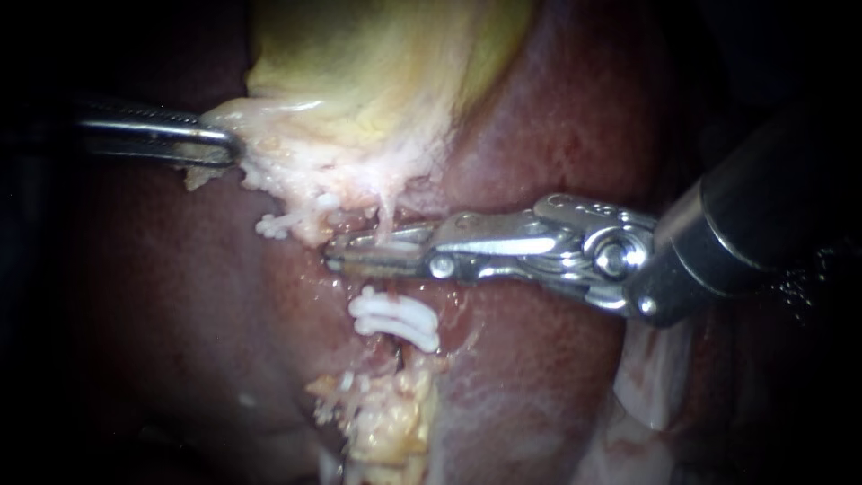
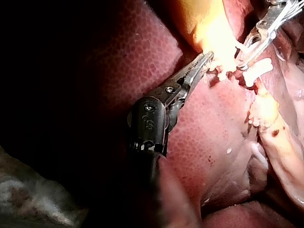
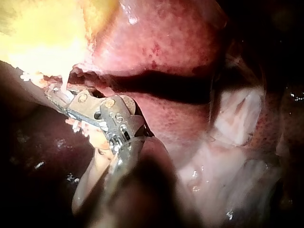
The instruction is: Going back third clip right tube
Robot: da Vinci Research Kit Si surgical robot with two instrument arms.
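Note:
My right instrument (image 1: 377, 250) comes in from the right, its two long jaws lying level with a narrow gap between them. A thin pale tube (image 1: 388, 216) runs down from the gallbladder (image 1: 377, 63) and crosses that gap, with a bit of white showing at the crossing. Stacked white clips (image 1: 395, 319) sit on the tube just below the jaws. My left instrument (image 1: 224, 144) is shut on the gallbladder's pale edge at the left. The left wrist view has those jaws (image 2: 204, 64) on the yellow tissue, with the clips (image 2: 259, 71) beyond. In the right wrist view my right jaws (image 3: 57, 95) straddle the strand.
Dark red liver (image 1: 557, 117) surrounds the field on both sides. A small white clip (image 1: 272, 226) lies left of the right jaws' tips. Ragged yellow fatty tissue (image 1: 386, 422) hangs below the stacked clips. Pale membrane (image 1: 655, 377) lies under the right shaft.

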